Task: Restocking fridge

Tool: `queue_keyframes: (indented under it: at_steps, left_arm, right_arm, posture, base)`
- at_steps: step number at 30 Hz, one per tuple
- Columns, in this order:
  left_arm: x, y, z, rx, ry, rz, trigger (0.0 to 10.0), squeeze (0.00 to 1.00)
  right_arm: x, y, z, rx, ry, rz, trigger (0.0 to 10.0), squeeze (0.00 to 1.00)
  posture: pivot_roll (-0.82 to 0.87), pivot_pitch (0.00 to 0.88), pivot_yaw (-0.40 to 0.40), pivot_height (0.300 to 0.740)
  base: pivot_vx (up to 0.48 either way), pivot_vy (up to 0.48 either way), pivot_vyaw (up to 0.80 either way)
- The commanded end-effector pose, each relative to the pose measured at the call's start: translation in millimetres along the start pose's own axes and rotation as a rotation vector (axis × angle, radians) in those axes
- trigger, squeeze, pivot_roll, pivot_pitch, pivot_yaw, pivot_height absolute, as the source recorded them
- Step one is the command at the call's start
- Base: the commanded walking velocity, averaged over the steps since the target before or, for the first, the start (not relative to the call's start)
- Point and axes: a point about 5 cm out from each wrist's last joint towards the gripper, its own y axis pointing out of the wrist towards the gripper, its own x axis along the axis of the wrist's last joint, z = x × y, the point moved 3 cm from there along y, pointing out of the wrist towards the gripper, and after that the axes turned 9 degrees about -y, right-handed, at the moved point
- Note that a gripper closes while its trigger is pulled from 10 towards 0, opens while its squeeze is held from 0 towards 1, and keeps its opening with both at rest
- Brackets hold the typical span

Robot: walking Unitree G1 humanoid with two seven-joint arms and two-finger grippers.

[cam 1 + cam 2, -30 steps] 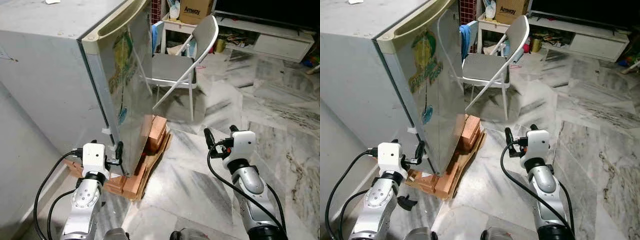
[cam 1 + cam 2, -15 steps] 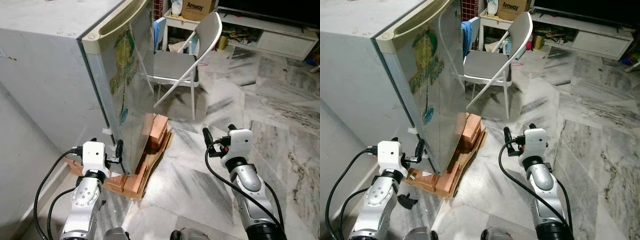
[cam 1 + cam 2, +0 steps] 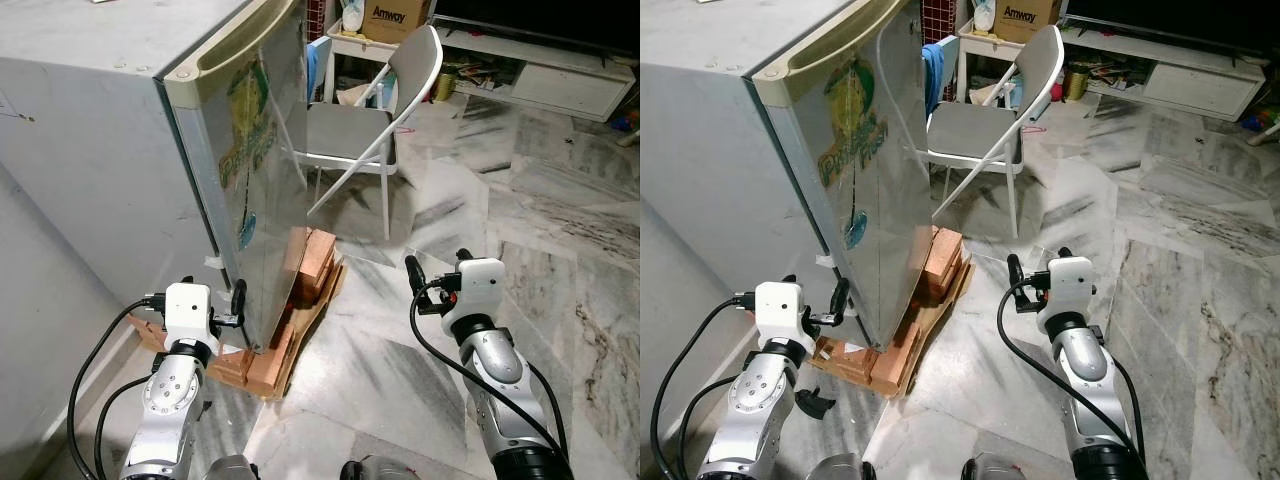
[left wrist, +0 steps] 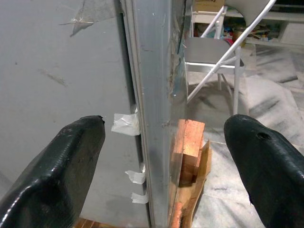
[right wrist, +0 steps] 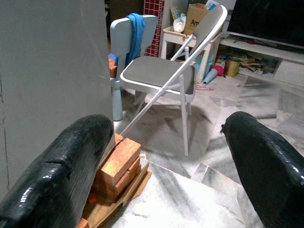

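A small grey fridge (image 3: 100,150) stands on bricks (image 3: 310,265) and flattened cardboard, its door (image 3: 262,170) shut, with a green and yellow sticker on the front. My left gripper (image 3: 212,292) is low at the fridge's front corner. It is open, and in the left wrist view its fingers (image 4: 61,161) stand on either side of the door's edge (image 4: 156,95), where bits of white tape stick. My right gripper (image 3: 437,262) hangs open and empty over the marble floor to the right of the fridge, pointing toward the chair.
A grey folding chair (image 3: 355,130) stands just beyond the fridge door. Behind it are a small blue chair with a blue cloth (image 3: 930,70), a white table with a cardboard box (image 3: 392,15) and a low TV stand (image 3: 560,80). Marble floor (image 3: 560,230) spreads to the right.
The camera has shifted slightly since a second ago. Both grippers keep their places and stay open.
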Motion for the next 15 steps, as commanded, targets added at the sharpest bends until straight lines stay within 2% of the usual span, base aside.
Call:
queue_keyframes:
  at_steps: [1, 15]
  left_arm:
    - [3.6, 0.4, 1.2, 0.005, 0.008, -0.015, 10.0, 0.00]
    - [3.6, 0.4, 1.2, 0.005, 0.008, -0.015, 10.0, 0.00]
  right_arm:
    - [-0.7, 0.6, -1.2, -0.003, -0.007, 0.010, 10.0, 0.00]
    - [-0.7, 0.6, -1.2, -0.003, -0.007, 0.010, 10.0, 0.00]
  posture:
    - [0.02, 0.018, -0.026, 0.740]
    - [0.02, 0.018, -0.026, 0.740]
  base:
    - [0.000, 0.000, 0.00]
    - [0.000, 0.000, 0.00]
